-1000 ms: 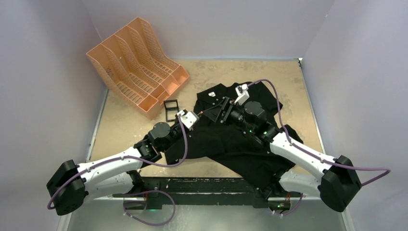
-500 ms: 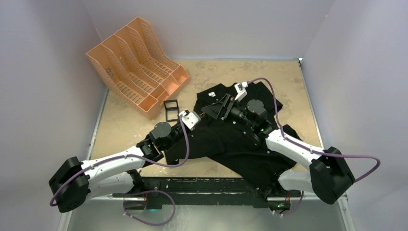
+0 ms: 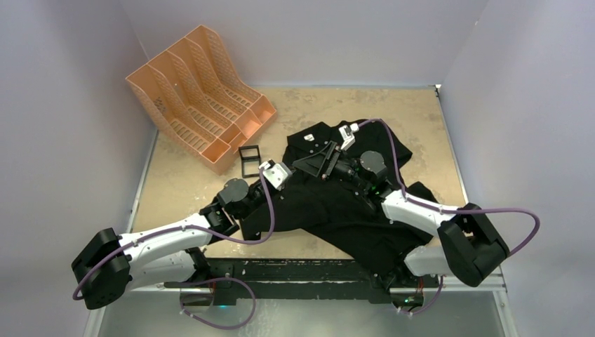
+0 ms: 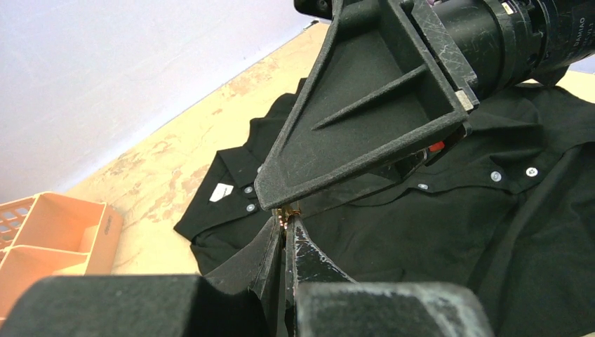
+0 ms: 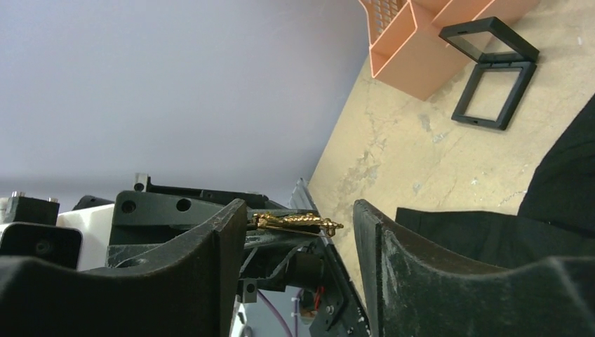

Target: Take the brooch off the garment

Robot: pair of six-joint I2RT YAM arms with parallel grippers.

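Brooch [image 5: 295, 222], a slim gold leaf-sprig, is pinched at the tips of the left gripper [image 4: 286, 223] above the crumpled black garment [image 3: 337, 210], inside the gap of the wide-spread right gripper [image 5: 300, 210]; scuffed tan table [image 3: 393, 105], orange file rack [image 3: 196, 91], pale lilac walls [image 3: 316, 35].

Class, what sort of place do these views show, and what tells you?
Probably a robotics lab work cell: two white-and-black robot arms mounted at the front edge of a worn tan tabletop, plain pale walls boxing it in, and staged props, a black collared shirt and an orange plastic file rack.
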